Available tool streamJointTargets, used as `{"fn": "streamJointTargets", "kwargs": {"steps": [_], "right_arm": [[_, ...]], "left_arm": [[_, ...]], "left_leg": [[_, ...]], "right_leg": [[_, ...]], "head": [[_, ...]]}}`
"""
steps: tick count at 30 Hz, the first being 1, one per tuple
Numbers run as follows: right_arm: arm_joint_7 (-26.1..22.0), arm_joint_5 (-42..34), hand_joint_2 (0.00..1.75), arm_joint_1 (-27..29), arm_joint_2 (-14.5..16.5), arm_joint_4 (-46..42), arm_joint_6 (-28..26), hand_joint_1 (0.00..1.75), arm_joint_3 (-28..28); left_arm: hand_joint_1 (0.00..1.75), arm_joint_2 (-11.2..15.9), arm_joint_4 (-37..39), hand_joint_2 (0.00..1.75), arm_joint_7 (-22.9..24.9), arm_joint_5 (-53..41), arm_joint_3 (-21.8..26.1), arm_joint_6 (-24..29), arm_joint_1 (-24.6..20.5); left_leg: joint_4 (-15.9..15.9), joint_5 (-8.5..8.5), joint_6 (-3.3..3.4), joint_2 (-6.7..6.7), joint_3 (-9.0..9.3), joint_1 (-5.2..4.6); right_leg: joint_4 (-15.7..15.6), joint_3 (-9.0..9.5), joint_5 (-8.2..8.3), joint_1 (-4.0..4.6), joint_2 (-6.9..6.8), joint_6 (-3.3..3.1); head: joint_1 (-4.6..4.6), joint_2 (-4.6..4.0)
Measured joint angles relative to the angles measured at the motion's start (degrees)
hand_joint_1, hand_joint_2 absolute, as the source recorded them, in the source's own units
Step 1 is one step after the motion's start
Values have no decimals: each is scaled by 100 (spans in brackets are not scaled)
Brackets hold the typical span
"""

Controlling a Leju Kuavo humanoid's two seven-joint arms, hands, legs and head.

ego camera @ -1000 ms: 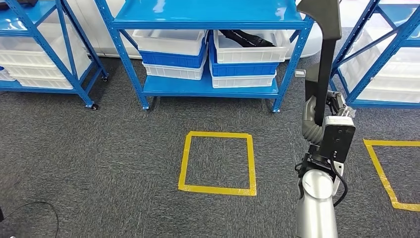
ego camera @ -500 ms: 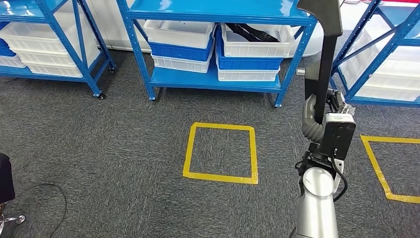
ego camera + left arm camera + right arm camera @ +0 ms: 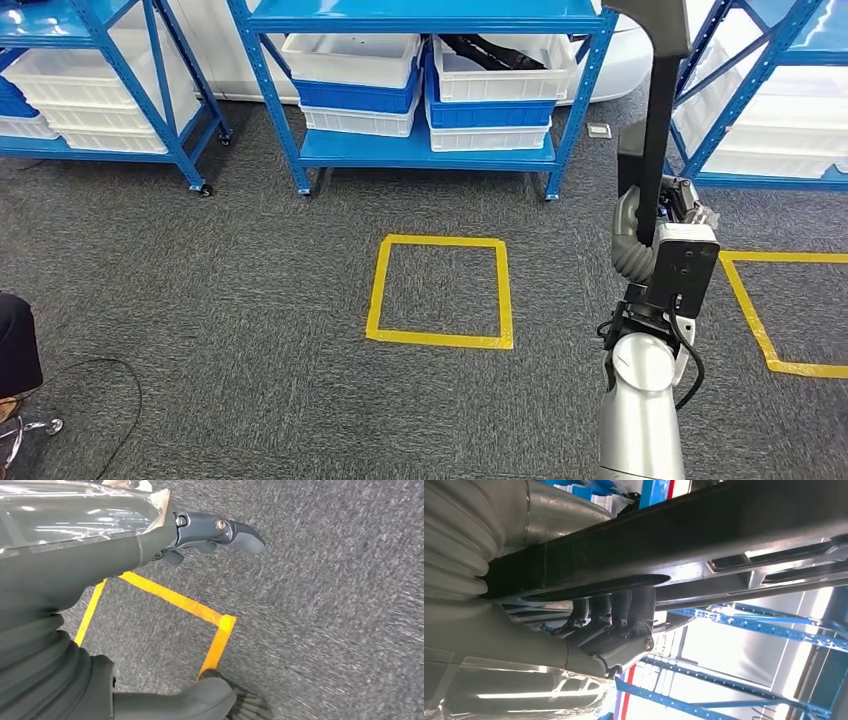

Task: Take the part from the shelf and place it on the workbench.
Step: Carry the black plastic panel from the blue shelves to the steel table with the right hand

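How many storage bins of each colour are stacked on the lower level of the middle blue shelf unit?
White bins: 4
Blue bins: 2
Total: 6

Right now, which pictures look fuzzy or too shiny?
Left wrist view: the carpet is streaked with motion blur, and the clear wrap on the left hand glares. Right wrist view: bright backlight washes out the space behind the shelf frames, leaving the black part and right hand dark. Head view: sharp, with light reflecting off the blue shelf.
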Motion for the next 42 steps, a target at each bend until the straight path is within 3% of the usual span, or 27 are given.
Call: {"fn": "streamJointTargets", "kwargs": {"steps": [1,2,3,4,6,8,13,19,25,27,30,32,33,35,36,38,41,42], "right_arm": [[0,-1,175,3,-2,3,0,175,-1],[1,-2,175,7,-6,7,0,175,-5],[1,-4,175,10,-11,10,0,175,-11],[1,-5,175,11,-16,13,0,175,-19],[1,-7,175,0,-25,13,0,175,-36],[0,-11,175,-28,-36,17,-2,175,-51],[-15,-42,175,-47,-105,44,-34,175,-92],[-8,-37,175,-44,-190,78,-169,175,-131],[-4,-9,175,-40,-229,83,-218,175,-163],[-3,-7,175,-37,-252,83,-238,175,-170],[-3,-19,175,-7,-309,91,-278,175,-174],[-3,-33,175,40,-347,103,-302,175,-177],[-3,-38,175,57,-360,106,-309,175,-180],[-3,-39,175,64,-377,106,-314,175,-185],[-3,-39,175,62,-383,105,-314,175,-185],[-4,-41,175,59,-391,107,-315,175,-186],[-3,-51,175,55,-394,120,-315,175,-192],[-3,-54,175,52,-393,126,-315,175,-194]], "left_arm": [[0,3,0,175,-1,-2,0,0,3],[0,7,0,175,-1,-5,0,0,6],[0,8,0,175,-2,-10,0,0,9],[0,10,0,175,-3,-19,0,-1,11],[0,20,0,175,-6,-43,0,-5,10],[0,32,-1,175,-13,-66,0,-16,10],[0,35,0,175,-17,-128,0,-55,12],[0,38,0,175,-16,-201,-2,-55,12],[0,41,0,175,-8,-234,-4,-54,11],[0,40,0,175,-2,-242,-4,-50,9],[0,43,0,175,3,-248,-4,-46,8],[0,42,0,175,3,-248,-4,-42,13],[0,39,0,175,3,-248,-4,-39,14],[0,36,0,175,3,-246,-4,-35,11],[0,36,0,175,5,-243,-4,-26,8],[0,38,0,175,10,-228,-4,1,5],[0,36,1,175,16,-193,-4,29,22],[0,34,1,175,17,-185,-4,35,26]], "left_leg": [[379,-178,-22,-1,-122,5],[606,-242,-32,-1,-165,8],[616,-198,-31,-1,-102,9],[391,-70,-19,0,82,10],[-410,189,35,-9,623,4],[-927,261,94,-20,933,-19],[-1039,275,126,-24,904,-81],[-1004,314,217,-26,827,-147],[-995,357,326,-28,766,-142],[-1044,409,397,-28,766,-106],[-1061,453,444,-54,725,-91],[-1057,478,428,-109,691,-92],[-1055,491,412,-143,681,-91],[-1047,514,371,-213,671,-87],[-1035,519,344,-246,662,-96],[-1016,538,274,-299,629,-107],[-990,559,165,-337,561,-85],[-882,475,133,-293,506,-75]], "right_leg": [[8,-46,36,7,0,0],[17,-90,64,12,2,5],[28,-124,82,15,3,15],[37,-145,94,15,4,24],[51,-165,104,28,4,42],[58,-190,124,49,3,78],[84,-258,145,88,-1,133],[36,-310,227,10,-2,268],[40,-368,269,-21,-6,357],[273,-484,122,-7,-1,347],[1347,-966,-389,-5,6,274],[1808,-1154,-540,-7,6,301],[1696,-1077,-480,-9,9,338],[894,-633,-196,-28,73,412],[500,-426,-68,-32,121,417],[116,-240,57,-24,173,362],[115,-272,124,-20,82,230],[108,-276,145,-33,50,189]], "head": [[-2,0],[-3,0],[-3,0],[-4,0],[-3,0],[-2,0],[19,0],[16,0],[13,0],[20,0],[35,0],[37,0],[37,0],[38,0],[39,0],[41,0],[39,0],[23,0]]}}
